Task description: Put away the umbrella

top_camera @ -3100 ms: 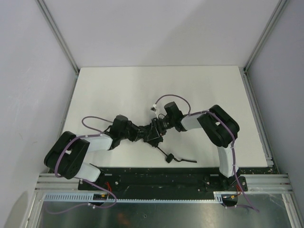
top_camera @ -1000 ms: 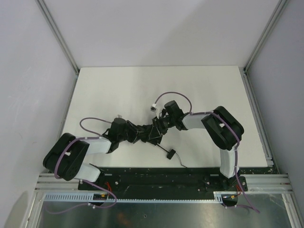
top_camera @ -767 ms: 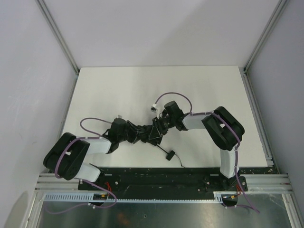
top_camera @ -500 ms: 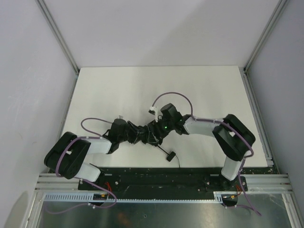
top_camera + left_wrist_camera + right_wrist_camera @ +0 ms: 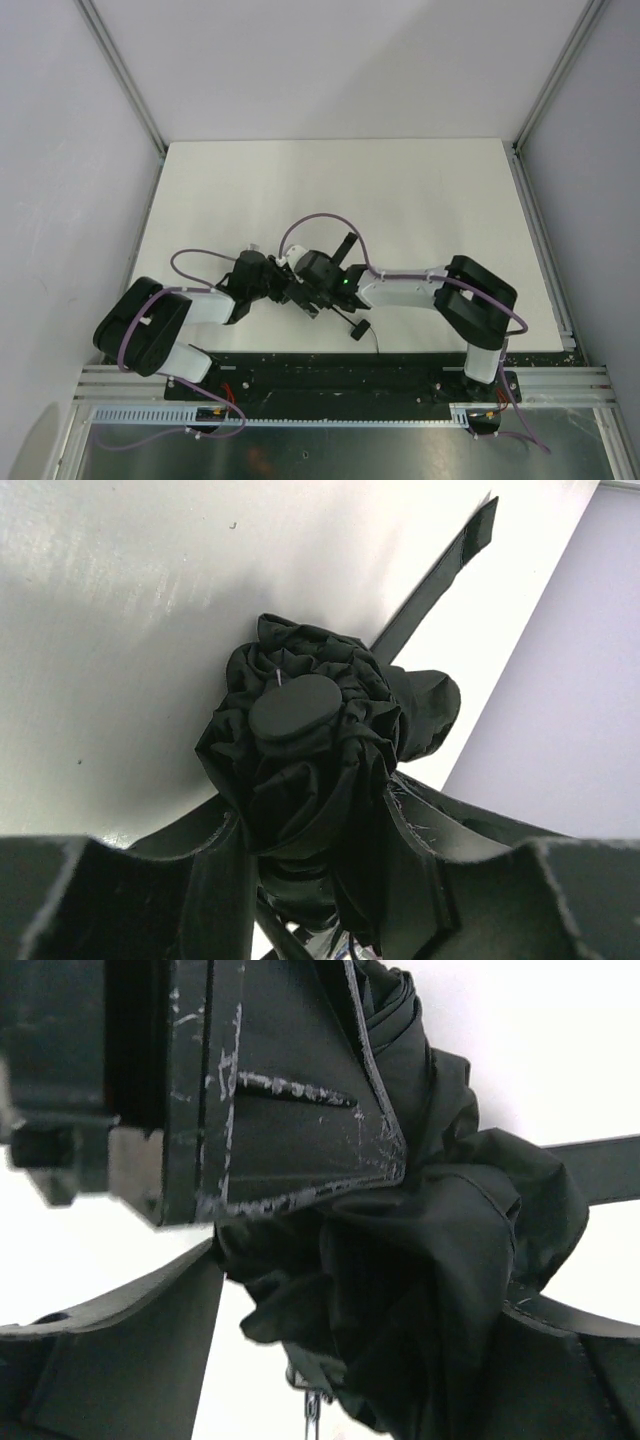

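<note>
Umbrella [image 5: 300,780], all black and folded down to a crumpled bundle of fabric, is held low over the white table [image 5: 400,190], close to the table's front edge and a little left of its middle, where both arms meet on it. The left gripper [image 5: 312,825] is clamped on the bundle, with a finger pressed into the cloth on each side. Its wrist camera looks straight along the umbrella at the round flat cap [image 5: 294,708] ringed by gathered folds. The flat closure strap [image 5: 440,575] runs out loose from the bundle, across the table toward its back edge. The right gripper [image 5: 365,1300] has its jaws spread wide around the same bundle. One finger stands clear of the fabric with bare table showing in the gap, while the cloth bulges against or over the other, and whether those two touch cannot be told. In the right wrist view a scratched finger [image 5: 290,1110] of the left gripper lies flat on the folds. From overhead, a small black handle on a thin shaft sticks out over the table, nearer its front edge than the bundle, and the right arm [image 5: 400,290] reaches low across the table from the right part of that edge
</note>
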Robot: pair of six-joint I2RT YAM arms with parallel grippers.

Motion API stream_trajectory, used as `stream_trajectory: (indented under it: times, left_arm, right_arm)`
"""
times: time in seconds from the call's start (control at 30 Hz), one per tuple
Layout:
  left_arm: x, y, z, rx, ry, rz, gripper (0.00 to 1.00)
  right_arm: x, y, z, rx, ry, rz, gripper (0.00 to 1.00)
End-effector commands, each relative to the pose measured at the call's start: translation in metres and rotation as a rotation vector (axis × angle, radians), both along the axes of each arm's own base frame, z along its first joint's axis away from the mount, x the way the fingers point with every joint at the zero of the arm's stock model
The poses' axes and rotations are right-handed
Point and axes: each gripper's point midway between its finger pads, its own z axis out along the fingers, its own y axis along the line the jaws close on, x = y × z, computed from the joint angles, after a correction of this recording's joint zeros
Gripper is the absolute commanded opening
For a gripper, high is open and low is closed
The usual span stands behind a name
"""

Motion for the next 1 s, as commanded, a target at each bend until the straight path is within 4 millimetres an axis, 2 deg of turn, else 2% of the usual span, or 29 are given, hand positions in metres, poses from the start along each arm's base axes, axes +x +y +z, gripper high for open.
stream_trajectory:
  times: [0.0, 0.07, 0.2, 0.27, 0.33, 0.47, 0.6, 0.63, 0.7, 0.8, 0.9, 0.97]
  left_arm:
    - [-0.052, 0.025, -0.057, 0.152, 0.24, -0.028, 0.0]
    - [-0.051, 0.025, -0.057, 0.152, 0.241, -0.031, 0.0]
    - [-0.049, 0.024, -0.053, 0.149, 0.227, -0.035, 0.0]
    - [-0.046, 0.023, -0.048, 0.149, 0.202, -0.039, 0.0]
    - [-0.041, 0.024, -0.043, 0.149, 0.173, -0.044, 0.08]
    - [-0.028, 0.032, -0.031, 0.14, 0.114, -0.035, 0.44]
    - [-0.015, 0.035, -0.013, 0.144, 0.022, -0.034, 0.79]
    - [-0.014, 0.035, -0.011, 0.141, 0.015, -0.032, 0.85]
    - [-0.015, 0.034, -0.012, 0.138, 0.022, -0.037, 0.91]
    - [-0.021, 0.033, -0.019, 0.146, 0.051, -0.051, 0.95]
    - [-0.025, 0.032, -0.031, 0.18, 0.081, -0.059, 0.96]
    - [-0.026, 0.032, -0.041, 0.197, 0.113, -0.062, 0.94]
  right_arm:
    - [0.017, -0.003, -0.014, -0.113, -0.111, -0.056, 0.72]
    - [0.02, -0.009, -0.025, -0.145, -0.101, -0.069, 0.54]
    - [0.019, -0.018, -0.046, -0.147, 0.008, -0.068, 0.1]
    - [0.009, -0.017, -0.053, -0.113, 0.091, -0.031, 0.03]
    - [-0.003, -0.016, -0.061, -0.066, 0.207, 0.015, 0.01]
    - [-0.019, -0.026, -0.076, 0.03, 0.425, 0.048, 0.0]
    - [-0.027, -0.03, -0.079, 0.12, 0.586, 0.037, 0.0]
    - [-0.028, -0.029, -0.078, 0.142, 0.612, 0.034, 0.0]
    - [-0.029, -0.026, -0.075, 0.186, 0.663, 0.031, 0.0]
    - [-0.025, -0.024, -0.073, 0.254, 0.729, 0.019, 0.0]
    - [-0.024, -0.02, -0.065, 0.35, 0.815, 0.056, 0.0]
    - [-0.024, -0.018, -0.061, 0.39, 0.844, 0.08, 0.0]
